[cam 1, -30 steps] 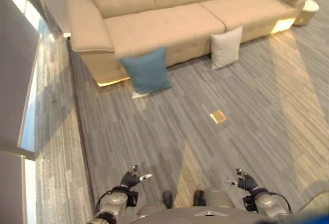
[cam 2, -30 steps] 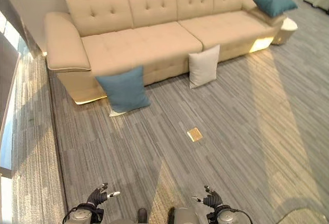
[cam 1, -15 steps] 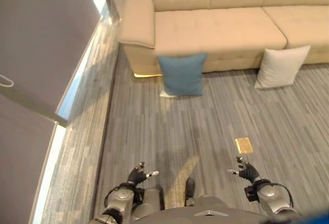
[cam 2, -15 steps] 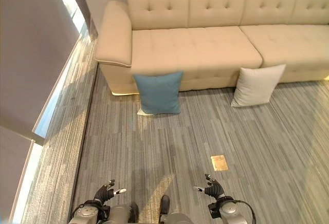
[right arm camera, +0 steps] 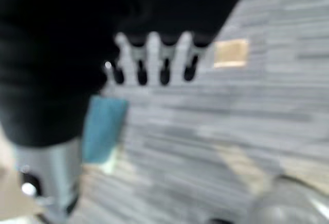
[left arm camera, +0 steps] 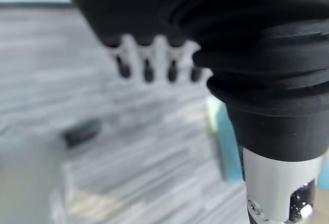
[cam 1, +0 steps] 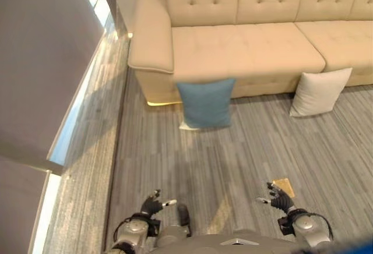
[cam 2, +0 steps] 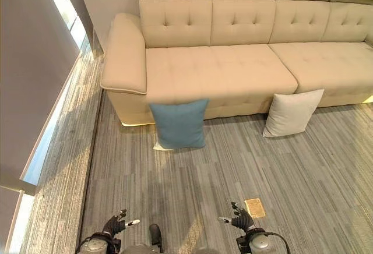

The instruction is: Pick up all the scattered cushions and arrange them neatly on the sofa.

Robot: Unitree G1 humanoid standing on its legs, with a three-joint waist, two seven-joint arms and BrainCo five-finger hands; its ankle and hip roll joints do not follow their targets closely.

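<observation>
A blue cushion point(cam 1: 206, 103) leans upright on the floor against the front of the beige sofa point(cam 1: 245, 45), near its left armrest. A white cushion point(cam 1: 319, 91) leans against the sofa front further right. A small pale thing point(cam 1: 186, 126) peeks out at the blue cushion's lower left. My left hand point(cam 1: 152, 204) and right hand point(cam 1: 278, 196) hang low near me, far from both cushions, fingers relaxed and holding nothing. The blue cushion point(right arm camera: 104, 129) also shows in the right wrist view past my open fingers point(right arm camera: 154, 59).
A brass floor plate point(cam 1: 284, 187) lies in the grey carpet beside my right hand. A wall with a low strip of window point(cam 1: 70, 126) runs along the left. Open carpet point(cam 1: 221, 155) lies between me and the sofa.
The camera has swung and moved: the sofa and cushions now sit squarely ahead and slightly nearer. Both hands stay low and open. The floor plate now shows beside my right hand.
</observation>
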